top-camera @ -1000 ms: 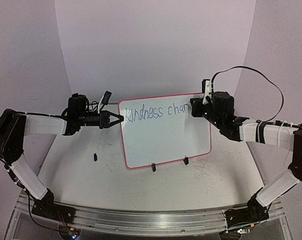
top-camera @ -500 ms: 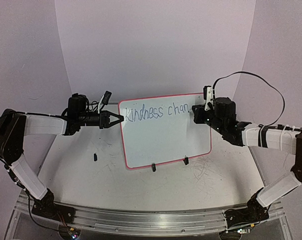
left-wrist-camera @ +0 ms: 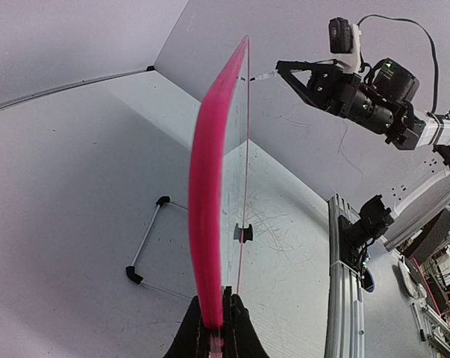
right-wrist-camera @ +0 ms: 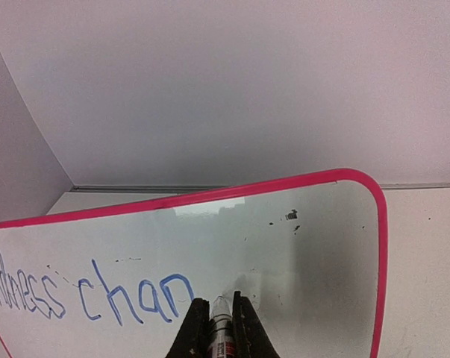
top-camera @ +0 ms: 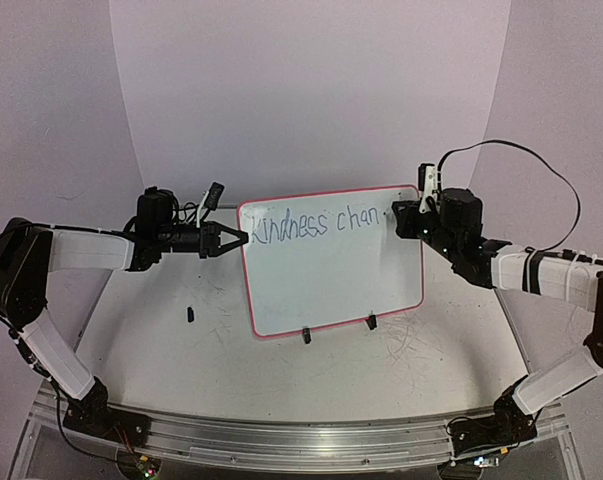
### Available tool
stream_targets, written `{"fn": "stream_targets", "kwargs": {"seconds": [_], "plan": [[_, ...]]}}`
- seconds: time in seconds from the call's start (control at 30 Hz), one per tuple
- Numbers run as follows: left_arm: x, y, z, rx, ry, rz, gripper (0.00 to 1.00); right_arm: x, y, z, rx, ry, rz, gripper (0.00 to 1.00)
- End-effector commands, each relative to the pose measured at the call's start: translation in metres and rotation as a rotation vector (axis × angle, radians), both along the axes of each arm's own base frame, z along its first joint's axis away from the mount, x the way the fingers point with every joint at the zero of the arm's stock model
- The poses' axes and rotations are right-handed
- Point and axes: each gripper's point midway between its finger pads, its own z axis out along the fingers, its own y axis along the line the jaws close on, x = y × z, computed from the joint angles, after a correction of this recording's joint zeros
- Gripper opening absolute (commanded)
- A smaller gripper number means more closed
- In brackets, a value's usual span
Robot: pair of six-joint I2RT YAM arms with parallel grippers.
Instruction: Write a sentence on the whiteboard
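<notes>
tabletop (top-camera: 281,370): white (scuffed grey) | small black piece (top-camera: 190,314): on tabletop | backdrop (top-camera: 311,90): lilac

**Counter (top-camera: 331,380), top view.** The white surface is shown scuffed, with grey scribbles (top-camera: 406,345) marked near its right middle. The whiteboard (top-camera: 331,270) is stood mid-counter on two black clip feet (top-camera: 306,336), which are set directly on the surface. A small black piece (top-camera: 189,314) is laid to the board's left, apart from it. A thin wire bracket (left-wrist-camera: 146,237) with black end caps is seen lying on the far side of the board. An aluminium rail (top-camera: 281,432) is fixed along the near edge.
</notes>
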Motion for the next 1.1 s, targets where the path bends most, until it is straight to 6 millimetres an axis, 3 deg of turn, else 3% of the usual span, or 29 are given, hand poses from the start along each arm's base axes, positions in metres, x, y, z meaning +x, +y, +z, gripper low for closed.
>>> {"fn": "stream_targets", "kwargs": {"seconds": [0.0,0.5,1.07], "plan": [[-0.003,-0.006,0.008,0.009,-0.113,-0.024,0.00,0.012,-0.001,0.025,0.036,-0.059,-0.029,0.00],[-0.004,-0.007,0.009,0.008,-0.116,-0.029,0.00,0.019,0.005,0.028,0.029,-0.077,-0.015,0.00],[-0.004,-0.007,0.009,0.007,-0.116,-0.028,0.00,0.002,0.005,-0.012,0.008,0.022,0.018,0.00]]}}
